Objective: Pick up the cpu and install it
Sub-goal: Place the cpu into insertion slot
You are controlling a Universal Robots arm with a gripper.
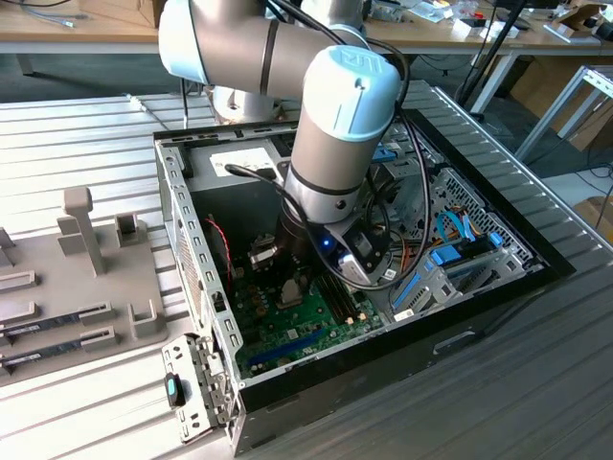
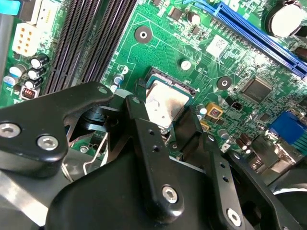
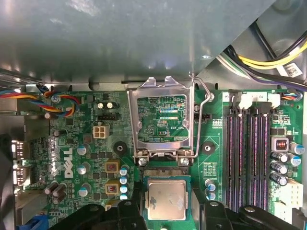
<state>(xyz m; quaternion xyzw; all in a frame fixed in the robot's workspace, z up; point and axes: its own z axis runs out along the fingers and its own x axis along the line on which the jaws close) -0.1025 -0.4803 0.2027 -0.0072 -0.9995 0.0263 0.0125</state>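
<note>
Cpu lies centred in the gripper, beside the socket's opened metal frame; it is most likely gripped.

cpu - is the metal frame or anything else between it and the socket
nothing visible is. in the first wrist view the cpu sits right at the socket, and the metal frame is swung open beside it, off the socket. can't tell if the cpu is fully seated.
</note>
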